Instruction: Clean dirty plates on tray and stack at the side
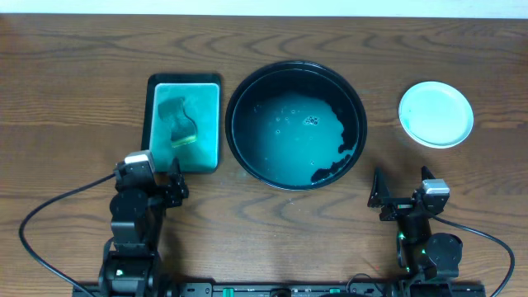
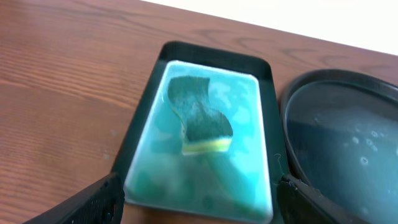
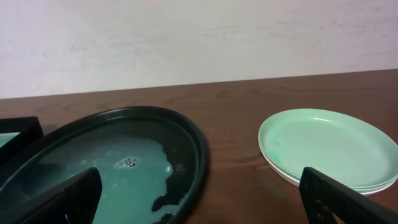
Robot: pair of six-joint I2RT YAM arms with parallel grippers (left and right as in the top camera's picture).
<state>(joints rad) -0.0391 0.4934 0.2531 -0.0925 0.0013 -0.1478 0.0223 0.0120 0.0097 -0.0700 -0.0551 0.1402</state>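
Observation:
The round black tray (image 1: 356,107) sits mid-table holding teal soapy water and no plates; it also shows in the right wrist view (image 3: 199,149) and the left wrist view (image 2: 292,118). The pale teal-white plates (image 1: 436,113) lie stacked on the bare wood at the right, also in the right wrist view (image 3: 329,146). My left gripper (image 1: 165,177) is open and empty just in front of the teal tray; its fingers show in the left wrist view (image 2: 199,202). My right gripper (image 1: 396,191) is open and empty, low on the table between the black tray and the plates (image 3: 199,199).
A rectangular teal tray (image 1: 208,132) left of the black tray holds a green-and-yellow sponge (image 1: 180,124), also in the left wrist view (image 2: 199,118). Arm bases and cables run along the front edge.

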